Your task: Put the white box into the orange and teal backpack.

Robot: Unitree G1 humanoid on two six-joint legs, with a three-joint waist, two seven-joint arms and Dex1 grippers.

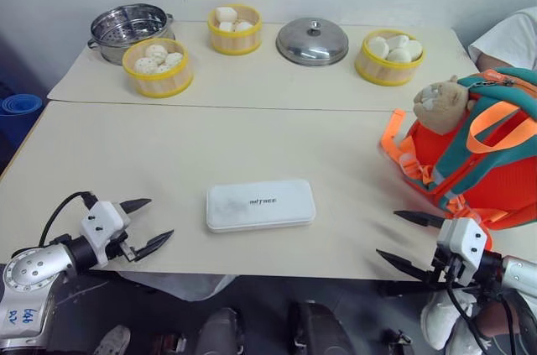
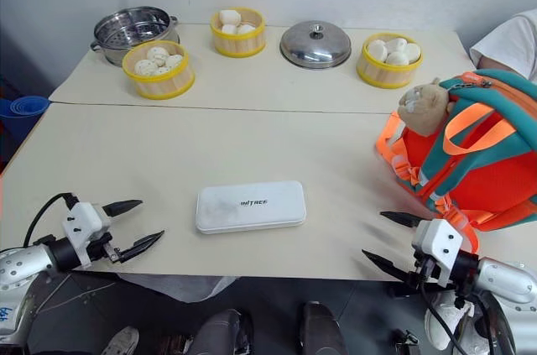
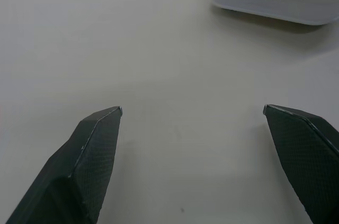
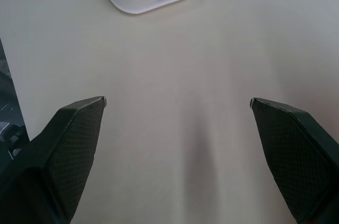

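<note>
Flat white rectangular plastic box [image 1: 261, 205] with rounded corners and small dark lettering, lying flat on the pale beige surface [image 1: 252, 145], between the left end effector [image 1: 153, 223] and the right end effector [image 1: 403, 239], apart from both. Both end effectors spread wide, empty, low over the near edge. Small orange fabric backpack with teal straps [image 1: 478, 154] upright just beyond the right end effector.

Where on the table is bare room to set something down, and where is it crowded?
Free: the wide strip between the white box and the back row of steamers, and the patches between the box and each open gripper, left and right. Crowded: the back row, with pot, three steamers and lid, and the right edge, where the backpack stands.
</note>
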